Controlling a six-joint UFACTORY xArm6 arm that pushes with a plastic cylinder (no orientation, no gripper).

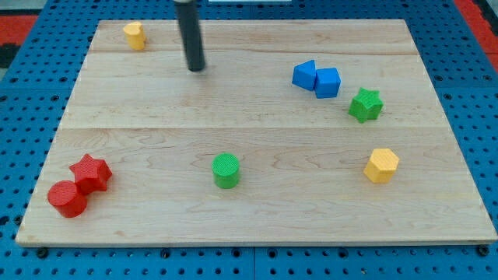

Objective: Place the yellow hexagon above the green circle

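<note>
Camera view takes in the whole wooden desk point(257, 225) from above its near edge. Going left to right: a red cylinder point(67, 199) touching a red star point(91, 172), far below and to the view's left of my tip point(196, 68); a small yellow block point(135, 35) just up and left of the tip; the green circle point(226, 170) below it, slightly right; two blue blocks point(317, 78) touching each other, off to its right; a green star point(365, 105); then the yellow hexagon point(382, 165), well apart from the tip, down and far right. There is no hand to spread or pinch, only the bare rod. I judge the hexagon must travel left and upward, so the tip should first get round to its right side.
</note>
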